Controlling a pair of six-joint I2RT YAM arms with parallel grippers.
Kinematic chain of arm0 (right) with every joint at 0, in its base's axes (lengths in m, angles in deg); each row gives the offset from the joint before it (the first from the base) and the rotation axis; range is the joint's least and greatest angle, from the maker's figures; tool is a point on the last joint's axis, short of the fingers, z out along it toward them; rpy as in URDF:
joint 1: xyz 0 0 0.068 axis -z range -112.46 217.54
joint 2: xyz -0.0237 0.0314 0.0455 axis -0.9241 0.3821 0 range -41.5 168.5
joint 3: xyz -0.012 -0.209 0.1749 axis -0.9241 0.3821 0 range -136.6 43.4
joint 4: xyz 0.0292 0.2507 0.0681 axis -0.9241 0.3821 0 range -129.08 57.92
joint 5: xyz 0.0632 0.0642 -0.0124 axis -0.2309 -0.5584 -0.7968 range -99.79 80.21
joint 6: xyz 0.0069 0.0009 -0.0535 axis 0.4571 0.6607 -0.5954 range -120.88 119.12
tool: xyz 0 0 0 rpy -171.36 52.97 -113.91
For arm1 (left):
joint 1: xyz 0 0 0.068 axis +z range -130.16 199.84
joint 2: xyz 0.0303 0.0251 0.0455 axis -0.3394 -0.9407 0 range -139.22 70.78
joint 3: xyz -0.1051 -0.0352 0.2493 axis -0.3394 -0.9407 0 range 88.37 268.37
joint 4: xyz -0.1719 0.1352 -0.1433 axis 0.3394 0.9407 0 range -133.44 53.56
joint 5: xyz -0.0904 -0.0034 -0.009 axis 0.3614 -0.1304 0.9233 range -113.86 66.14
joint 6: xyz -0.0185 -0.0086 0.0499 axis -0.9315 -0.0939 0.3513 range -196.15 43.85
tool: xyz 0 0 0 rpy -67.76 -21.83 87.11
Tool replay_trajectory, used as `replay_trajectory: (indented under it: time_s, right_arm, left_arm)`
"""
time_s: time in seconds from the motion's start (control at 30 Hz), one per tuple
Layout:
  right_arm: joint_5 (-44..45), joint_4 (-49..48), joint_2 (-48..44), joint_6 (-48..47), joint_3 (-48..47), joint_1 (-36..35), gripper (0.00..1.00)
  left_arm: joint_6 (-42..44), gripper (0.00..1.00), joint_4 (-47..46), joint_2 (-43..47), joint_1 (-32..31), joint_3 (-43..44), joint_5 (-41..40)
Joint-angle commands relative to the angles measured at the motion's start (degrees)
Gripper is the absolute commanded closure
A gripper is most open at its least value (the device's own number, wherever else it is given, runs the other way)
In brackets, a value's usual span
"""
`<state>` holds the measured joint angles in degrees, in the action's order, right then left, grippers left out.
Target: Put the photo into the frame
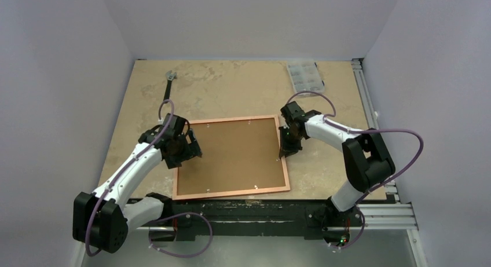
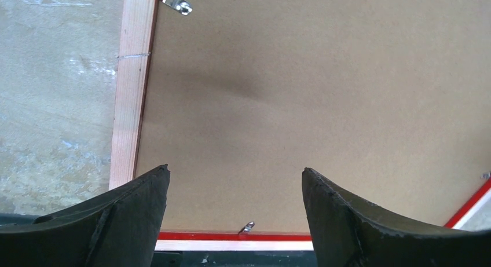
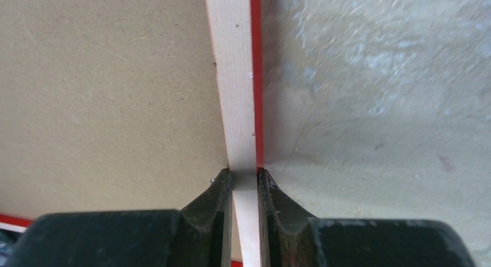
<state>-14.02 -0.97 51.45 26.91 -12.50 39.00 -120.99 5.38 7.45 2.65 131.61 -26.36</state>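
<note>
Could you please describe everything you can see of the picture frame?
The frame lies flat and face down on the table: pale wooden rails, red outer edges, a brown backing board inside, small metal clips. The right gripper pinches its right rail; the open left gripper hovers over its left side.

Clear parts box point(image 1: 305, 75) far right — adjustable wrench point(image 1: 168, 88) far left.

frame point(image 1: 231, 192): I read no lettering on its back.
backing board point(image 1: 231, 154): I see no print.
plastic box point(image 1: 305, 75): too small to read.
</note>
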Motion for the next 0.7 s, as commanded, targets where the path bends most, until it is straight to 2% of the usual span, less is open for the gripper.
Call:
replay_trajectory:
  time_s: [0.0, 0.17, 0.4, 0.5, 0.53, 0.6, 0.67]
  right_arm:
    - [-2.76, -4.62, 4.17, -1.82, -2.77, 6.56, 1.00]
    - [-6.23, -5.59, 6.11, -0.98, -5.30, 10.50, 1.00]
    - [-8.37, -5.33, 4.57, -2.44, -5.09, 10.69, 0.99]
    - [-7.41, -4.45, 1.66, -4.06, -3.86, 10.70, 0.52]
    - [-6.96, -4.15, 0.28, -4.40, -3.14, 10.69, 0.41]
    - [-5.45, -2.95, -2.07, -5.11, -1.86, 10.74, 0.30]
    - [-4.67, -1.50, -3.82, -5.29, -0.23, 10.69, 0.29]
  left_arm:
    - [2.11, 0.19, -1.37, 3.08, 0.20, 0.67, 4.19]
    - [1.79, 0.19, -3.15, 4.19, -1.56, 0.06, 6.15]
    - [-0.18, 0.18, -5.45, 1.75, -7.65, 0.00, 5.54]
    - [-0.81, 0.16, -7.11, 0.82, -10.95, 0.09, 5.49]
    - [-0.99, 0.15, -7.74, 0.73, -11.92, 0.04, 5.46]
    - [-1.11, 0.08, -8.89, 1.13, -13.64, -0.23, 5.48]
    - [-0.99, 0.01, -10.10, 2.15, -14.80, -0.49, 5.40]
